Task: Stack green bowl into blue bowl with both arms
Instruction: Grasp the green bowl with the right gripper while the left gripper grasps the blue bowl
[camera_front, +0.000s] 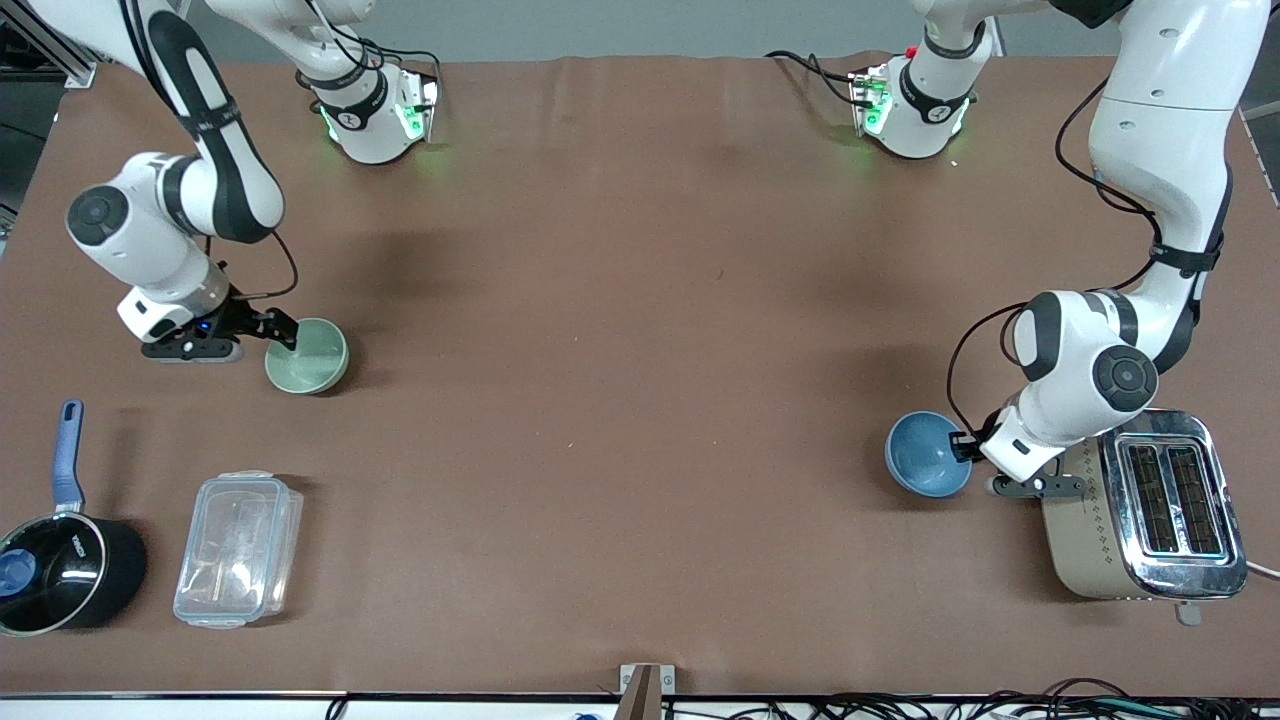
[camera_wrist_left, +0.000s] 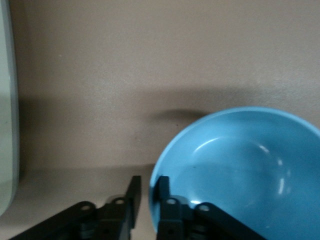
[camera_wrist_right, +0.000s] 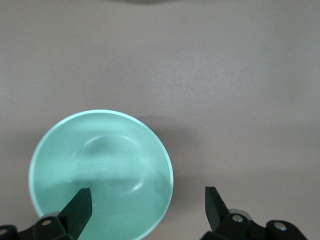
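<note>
**Two bowls, two arms: both grips under way at either end of the table**

Two bowls sat well apart on the brown table (camera_front: 620, 300) as each arm worked its own. At the right arm's end, about midway between the base edge and the camera edge, the right gripper (camera_front: 283, 331) was down at the green bowl (camera_front: 307, 355). Its fingers (camera_wrist_right: 80, 207) stood wide open, one over the bowl's inside and the other outside the rim, so nothing was yet clamped. At the left arm's end, closer to the camera edge, the left gripper (camera_front: 968, 446) had its fingers (camera_wrist_left: 162, 192) drawn close together across the rim of the blue bowl (camera_front: 927, 454), apparently pinching it, just beside a toaster (camera_front: 1150, 505).

The step in hand looked to be the pick-up of both bowls. Next, the left gripper would likely need to close on the blue rim, lift, and carry the bowl toward the green one.

A saucepan (camera_front: 60, 565) and a clear plastic box (camera_front: 238, 550) lay near the camera-edge corner at the right arm's end.
</note>
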